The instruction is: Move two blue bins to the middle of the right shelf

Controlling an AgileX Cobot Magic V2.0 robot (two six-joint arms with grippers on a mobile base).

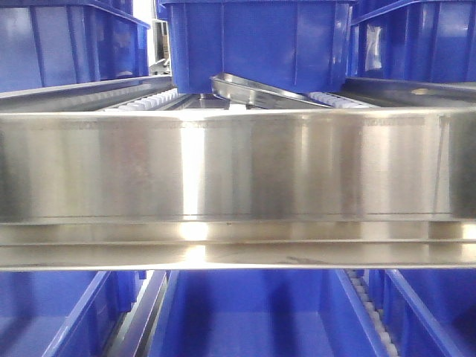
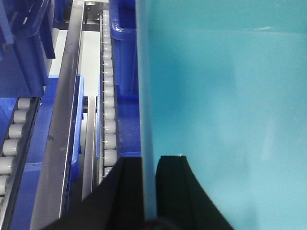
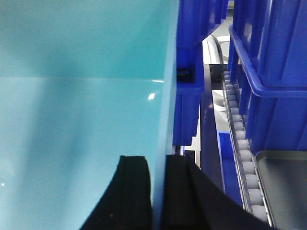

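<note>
Left gripper (image 2: 149,165): two black fingers closed on a thin upright wall of the pale blue bin (image 2: 225,120), one finger on each face; the bin's smooth inner side fills the frame to the right.
Right gripper (image 3: 157,163): clamped the same way on a pale blue bin (image 3: 81,120) wall, with the inner side spreading left.
Pale blue bin, count: one wall per wrist view; whether both belong to a single tub cannot be told.
Pale blue bin, location: just beside the dark blue bins (image 3: 268,62) and above the roller tracks (image 2: 109,96).
Steel front rail (image 1: 238,171): one, broad and reflective, spanning the front view.
Dark blue bins, front view: three above the rail, at least three below, all cut off by the frame.
Roller tracks: two in the left wrist view, one in the right.
Steel tray (image 1: 260,91): one, tilted behind the rail, mostly hidden.
Cut off: the pale bin's rim, floor and far walls.
</note>
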